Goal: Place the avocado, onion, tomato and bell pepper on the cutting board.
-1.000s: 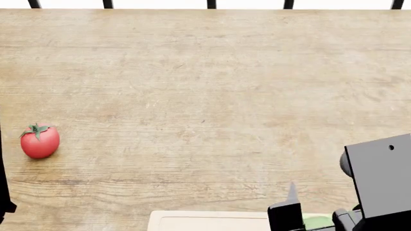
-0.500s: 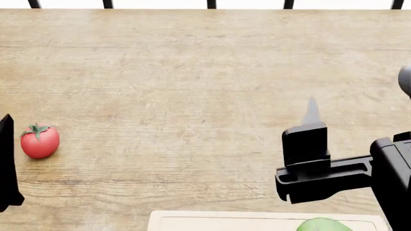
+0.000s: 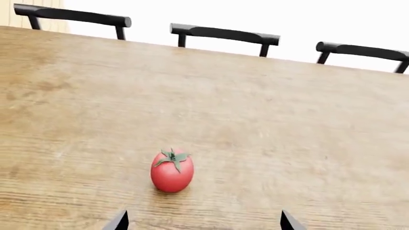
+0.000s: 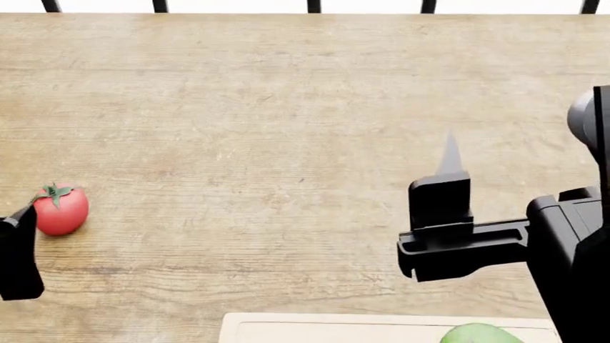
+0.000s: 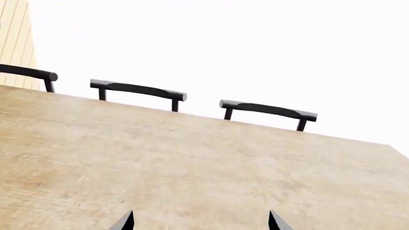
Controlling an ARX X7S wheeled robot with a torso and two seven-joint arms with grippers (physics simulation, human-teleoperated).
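The left fingers [image 3: 121, 220] stand spread and empty, the small glossy red tomato [image 3: 172, 170] just ahead between them. Drive straight, centre it, close gently. Right fingers [image 5: 128, 221] gape empty over the wooden counter [image 4: 286, 107].

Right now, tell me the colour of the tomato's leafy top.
Dark green, on the glossy red tomato; the left wrist view shows it best.

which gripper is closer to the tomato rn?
Left. The left gripper sits just beside the tomato, not touching, fingertips apart. The right gripper is far across the table, empty.
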